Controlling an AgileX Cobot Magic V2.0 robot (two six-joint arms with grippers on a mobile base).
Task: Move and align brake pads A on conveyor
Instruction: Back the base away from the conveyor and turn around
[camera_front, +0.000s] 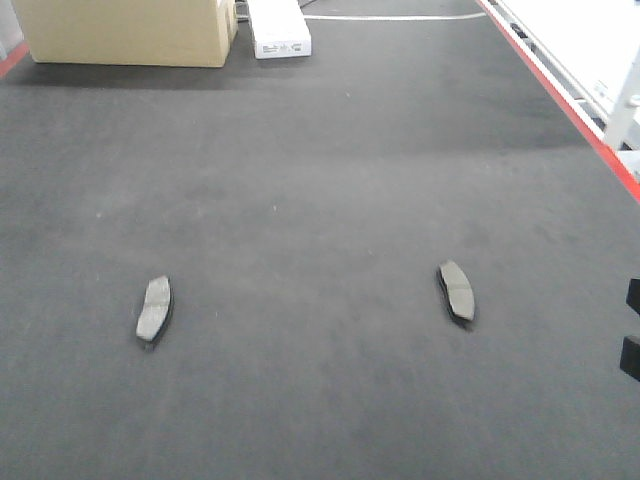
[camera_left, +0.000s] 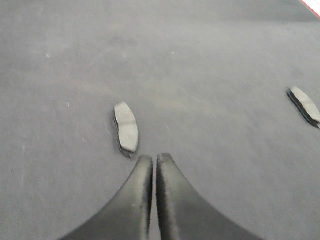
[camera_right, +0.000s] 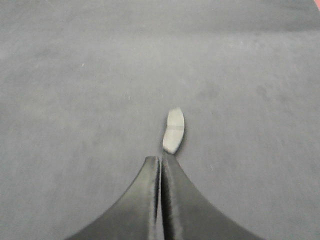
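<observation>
Charcoal felt fills the front-facing view: the conveyor (camera_front: 320, 200) runs from bottom to top of the frame, and its red edge strip (camera_front: 560, 92) slants down the upper right. Two pads lie flat on it, friction face up and well apart. The left-hand brake pad (camera_front: 153, 309) is in the lower left and the right-hand brake pad (camera_front: 457, 290) in the lower right, each lying roughly lengthwise up the frame. A cardboard box (camera_front: 130, 30) sits at the upper left, with a white device (camera_front: 278, 28) just beside it and a white cable (camera_front: 400, 17) along the top edge. Two small black shapes (camera_front: 632, 340) show at the right edge, too little to identify.

In the left wrist view, the left gripper (camera_left: 154, 159) rises from the bottom centre. Its fingers are pressed almost together with only a thin slit between them, and they hold nothing. The left-hand brake pad (camera_left: 126, 126) lies just beyond the tips, slightly to their left, apart from them. The right-hand brake pad (camera_left: 304, 104) is at the right edge.

In the right wrist view, the right gripper (camera_right: 161, 160) is closed tight and empty. The blurred right-hand brake pad (camera_right: 174, 130) lies on the belt just above and right of the tips; I cannot tell whether they touch.
</observation>
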